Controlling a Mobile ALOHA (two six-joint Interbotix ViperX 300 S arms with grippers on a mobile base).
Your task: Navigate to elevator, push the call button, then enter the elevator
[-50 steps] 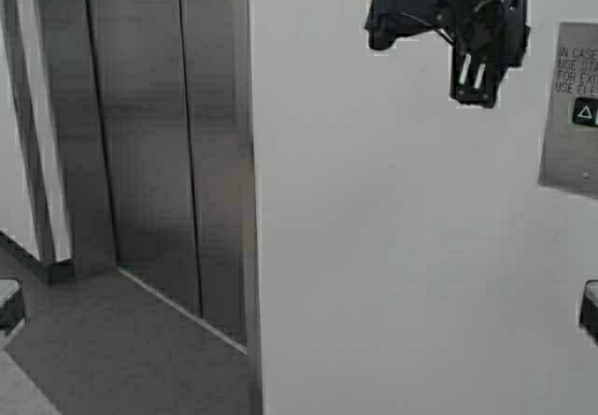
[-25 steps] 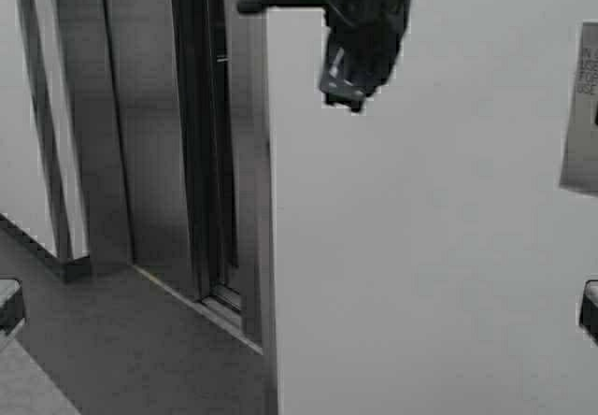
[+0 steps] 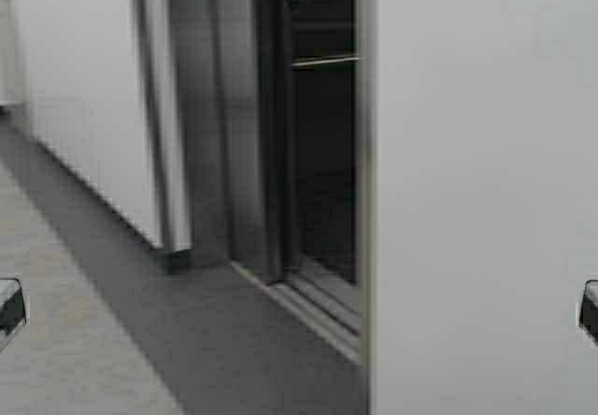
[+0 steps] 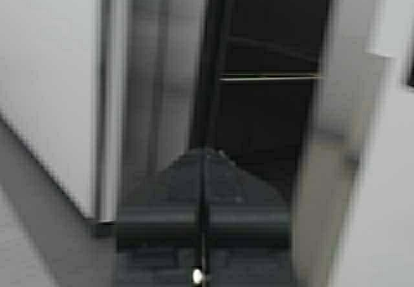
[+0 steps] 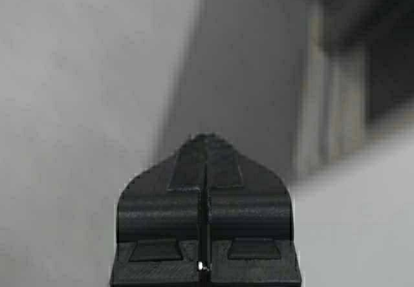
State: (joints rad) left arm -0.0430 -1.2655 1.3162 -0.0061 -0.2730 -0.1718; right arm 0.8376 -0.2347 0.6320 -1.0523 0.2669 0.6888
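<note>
brushed steel elevator [image 3: 245,135] frame, matt white wall [image 3: 476,200], metal handrail [image 3: 323,61]

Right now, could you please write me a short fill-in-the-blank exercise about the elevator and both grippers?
1. The elevator doorway stands ____, showing a dark cabin.
2. Inside the cabin, a horizontal ____ crosses the back wall.
3. The left gripper has its fingers ____.
4. The right gripper points at a plain, grey ____.

Missing words: open; handrail; shut; floor

The elevator [image 3: 318,153] stands open, its dark cabin showing a handrail [image 3: 323,61]. A white wall [image 3: 476,200] rises just right of it; grey floor [image 3: 112,340] stretches before it.
</note>
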